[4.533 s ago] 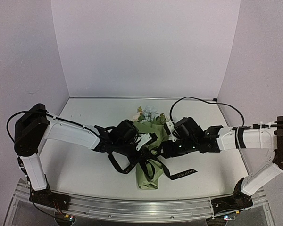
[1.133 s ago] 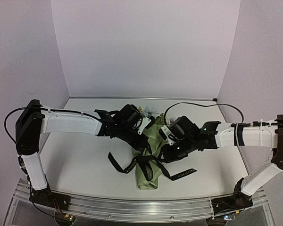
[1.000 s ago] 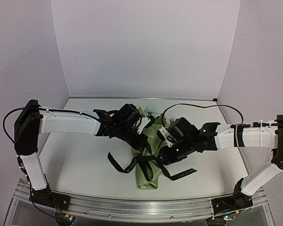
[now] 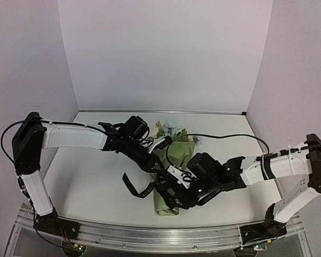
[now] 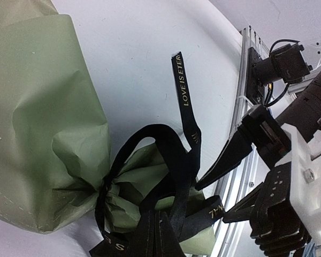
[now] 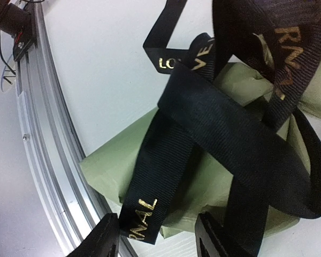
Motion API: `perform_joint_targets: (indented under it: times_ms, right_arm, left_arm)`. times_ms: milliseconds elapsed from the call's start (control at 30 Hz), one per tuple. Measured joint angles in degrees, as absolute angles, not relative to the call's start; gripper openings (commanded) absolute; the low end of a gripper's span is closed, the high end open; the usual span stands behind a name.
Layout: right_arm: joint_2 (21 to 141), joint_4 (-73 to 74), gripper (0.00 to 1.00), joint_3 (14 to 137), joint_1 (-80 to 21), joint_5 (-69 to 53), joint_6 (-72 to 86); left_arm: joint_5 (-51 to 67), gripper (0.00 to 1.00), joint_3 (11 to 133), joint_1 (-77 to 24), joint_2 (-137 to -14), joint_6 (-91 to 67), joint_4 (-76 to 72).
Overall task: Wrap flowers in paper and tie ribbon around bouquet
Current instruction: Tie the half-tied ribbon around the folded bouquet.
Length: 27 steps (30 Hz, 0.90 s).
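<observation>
Top external | white table (image 4: 85, 182), lilac walls (image 4: 166, 53) | left gripper (image 4: 158, 169) clenched | right gripper (image 6: 158, 238) released, astride ribbon (image 5: 184, 85)

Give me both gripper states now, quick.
Left gripper: closed, apparently pinching the black ribbon.
Right gripper: open, holding nothing; a ribbon strand passes loosely between its jaws.

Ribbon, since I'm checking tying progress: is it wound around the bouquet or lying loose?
Wound around: the ribbon cinches the paper at its narrow neck, tails loose. Knotted or not, cannot tell.
</observation>
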State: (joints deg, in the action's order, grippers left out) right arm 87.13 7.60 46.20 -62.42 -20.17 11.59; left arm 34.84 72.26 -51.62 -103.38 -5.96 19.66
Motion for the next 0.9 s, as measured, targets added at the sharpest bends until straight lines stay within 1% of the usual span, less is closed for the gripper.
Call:
perform_joint_targets:
  times_ms: [167,233,333,400,500,533,567,900]
  right_arm:
    - [87.13,7.23,0.47,46.17,-63.44,-19.93,10.27]
    - [87.13,7.54,0.43,46.17,-63.88,-19.51,9.88]
    - [87.14,8.24,0.33,46.18,-64.43,-18.99,9.36]
    - [87.15,8.97,0.24,46.24,-64.63,-18.85,9.64]
    - [87.15,11.13,0.07,46.81,-64.66,-18.59,9.53]
    - [87.15,12.22,0.03,47.24,-64.66,-18.27,9.45]
    - [87.15,13.24,0.00,47.69,-64.66,-17.86,9.14]
    - [85.76,25.10,0.00,53.95,-64.04,-10.06,4.31]
  left_arm:
    - [36.06,0.00,72.38,-51.06,-103.48,-5.96,19.92]
    - [36.29,0.00,72.40,-50.99,-103.49,-5.96,20.05]
    - [36.49,0.00,72.40,-50.92,-103.55,-5.98,20.08]
    - [36.47,0.00,72.40,-50.89,-103.59,-5.98,20.09]
    - [36.40,0.00,72.40,-50.64,-103.59,-6.02,20.03]
    - [36.36,0.00,72.40,-50.54,-103.59,-6.04,20.02]
    - [36.25,0.00,72.40,-50.40,-103.59,-6.09,19.98]
    - [30.91,0.00,71.08,-49.24,-103.48,-9.40,16.30]
